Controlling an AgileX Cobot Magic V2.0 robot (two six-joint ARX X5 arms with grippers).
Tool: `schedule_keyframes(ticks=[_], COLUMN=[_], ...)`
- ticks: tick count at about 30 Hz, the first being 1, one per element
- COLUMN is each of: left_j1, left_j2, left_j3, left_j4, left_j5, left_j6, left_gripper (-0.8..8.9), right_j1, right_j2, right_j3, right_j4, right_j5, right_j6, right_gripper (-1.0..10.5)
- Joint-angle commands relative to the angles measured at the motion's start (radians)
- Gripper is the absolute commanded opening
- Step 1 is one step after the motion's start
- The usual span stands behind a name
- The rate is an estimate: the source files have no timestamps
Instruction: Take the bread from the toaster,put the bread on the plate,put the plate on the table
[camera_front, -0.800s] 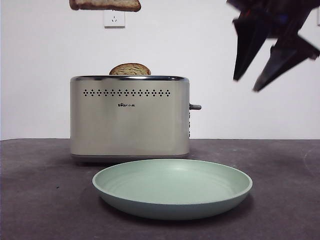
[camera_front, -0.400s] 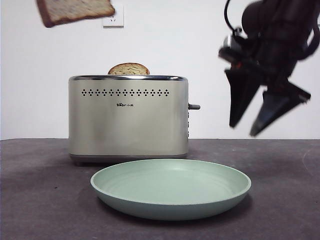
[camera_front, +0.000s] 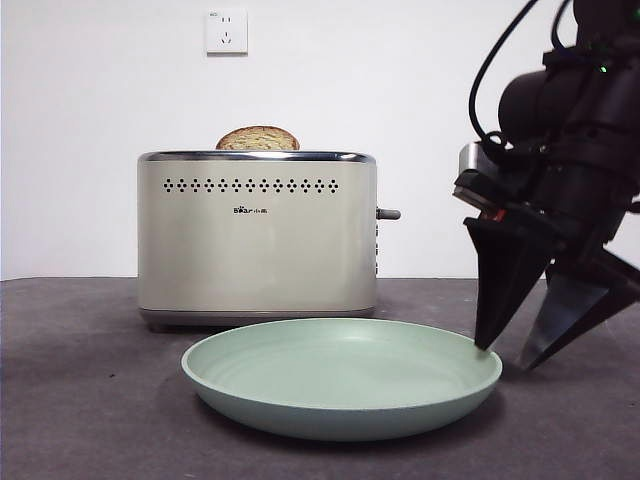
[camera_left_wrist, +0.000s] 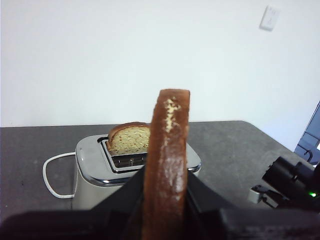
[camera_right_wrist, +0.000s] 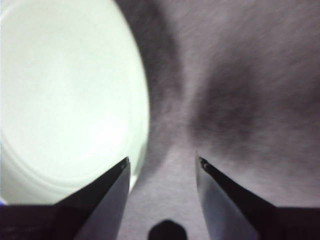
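Straddling plate (camera_front: 340, 375) rim: right end effector (camera_front: 512, 355).

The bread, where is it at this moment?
The bread is clamped edge-on in the left gripper, raised above the toaster, shown only in the left wrist view.

The right arm's glossy black rounded housing (camera_front: 575, 140) carries 1 small green light, thin black looping cables, a grey metal fitting and a red detail above the right gripper (camera_front: 512, 355), whose 2 matte black jaws taper to pointed wedge tips.
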Motion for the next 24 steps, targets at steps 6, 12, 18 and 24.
schedule_keyframes(ticks=[6,12,18,24], left_j1=[-0.003,-0.004,-0.008,-0.017], left_j2=[0.0,-0.005,-0.008,-0.002], left_j3=[-0.014,-0.014,-0.014,-0.014], left_j4=[-0.066,-0.079,-0.122,-0.104], left_j5=[0.0,0.006,0.006,0.067], left_j6=[-0.037,-0.063,-0.087,-0.092], left_gripper=[-0.08,-0.08,-0.08,-0.08], right_j1=[0.026,0.033,0.033,0.032], right_j2=[0.01,0.039,0.067,0.044], right_j3=[-0.014,-0.014,-0.014,-0.013], right_j4=[0.047,0.071,0.074,0.074], right_j5=[-0.013,-0.014,-0.011,-0.013], right_j6=[0.027,0.033,0.038,0.056], right_gripper=[2.2,2.2,1.0,-0.1])
